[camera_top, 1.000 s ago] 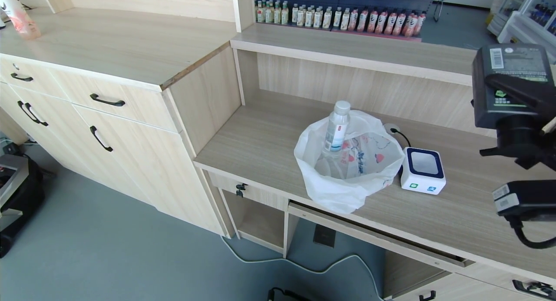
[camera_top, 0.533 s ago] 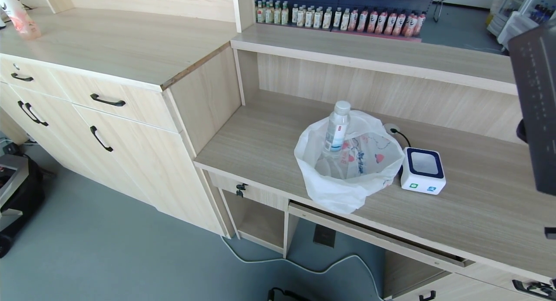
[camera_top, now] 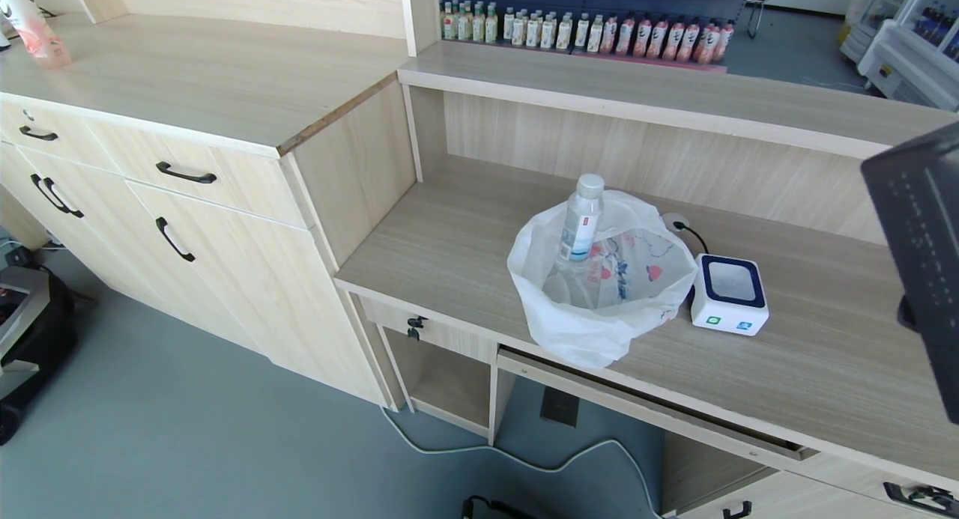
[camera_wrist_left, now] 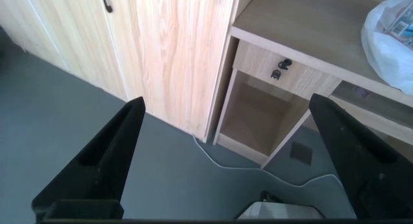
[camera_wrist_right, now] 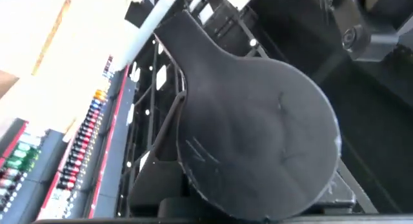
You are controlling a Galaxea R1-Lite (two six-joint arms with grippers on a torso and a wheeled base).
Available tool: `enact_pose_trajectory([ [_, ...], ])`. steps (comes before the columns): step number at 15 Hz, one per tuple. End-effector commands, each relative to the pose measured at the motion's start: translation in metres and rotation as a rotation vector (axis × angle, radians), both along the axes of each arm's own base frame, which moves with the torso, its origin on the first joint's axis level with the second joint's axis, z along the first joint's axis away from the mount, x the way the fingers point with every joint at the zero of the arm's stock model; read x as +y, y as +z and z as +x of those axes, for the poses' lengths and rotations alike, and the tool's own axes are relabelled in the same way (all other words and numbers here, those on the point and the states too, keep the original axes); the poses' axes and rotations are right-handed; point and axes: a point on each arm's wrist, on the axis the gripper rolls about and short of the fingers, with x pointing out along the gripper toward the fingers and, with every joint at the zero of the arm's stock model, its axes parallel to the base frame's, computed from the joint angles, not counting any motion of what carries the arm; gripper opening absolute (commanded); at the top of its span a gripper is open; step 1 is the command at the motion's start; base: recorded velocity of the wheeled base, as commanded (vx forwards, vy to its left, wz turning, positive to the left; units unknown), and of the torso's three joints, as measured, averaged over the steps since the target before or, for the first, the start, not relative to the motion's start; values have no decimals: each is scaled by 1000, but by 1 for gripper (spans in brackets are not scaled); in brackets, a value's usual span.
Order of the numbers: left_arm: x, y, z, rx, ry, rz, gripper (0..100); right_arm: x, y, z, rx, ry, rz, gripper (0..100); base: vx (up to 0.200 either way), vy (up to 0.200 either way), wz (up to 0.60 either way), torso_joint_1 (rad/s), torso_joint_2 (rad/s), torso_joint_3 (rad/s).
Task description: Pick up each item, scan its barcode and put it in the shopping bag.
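A clear bottle [camera_top: 581, 223] stands in the white shopping bag [camera_top: 569, 339] on the desk [camera_top: 449, 249], with the white scanner [camera_top: 730, 293] just beside the bag. A flat black item [camera_top: 918, 264] hangs above the desk's right end; the right tool [camera_top: 905, 314] grips it. The left tool [camera_wrist_left: 227, 100] hovers spread wide and empty over the grey floor [camera_wrist_left: 161, 172].
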Motion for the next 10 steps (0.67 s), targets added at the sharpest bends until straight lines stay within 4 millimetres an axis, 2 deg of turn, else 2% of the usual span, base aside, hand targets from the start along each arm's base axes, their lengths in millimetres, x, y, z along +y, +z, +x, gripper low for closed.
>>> enact_pose_trajectory([
  [1, 0, 0, 0, -1, 0, 0, 100, -1, -2, -2, 13, 19, -14, 0, 0, 0, 0, 0, 0, 0],
  [8, 0, 0, 0, -1, 2, 0, 100, 3, -30, -3, 237, 110, -152, 0, 0, 0, 0, 0, 0, 0],
  [10, 0, 0, 0, -1, 2, 0, 100, 2, -31, -5, 246, 118, -163, 0, 0, 0, 0, 0, 0, 0],
])
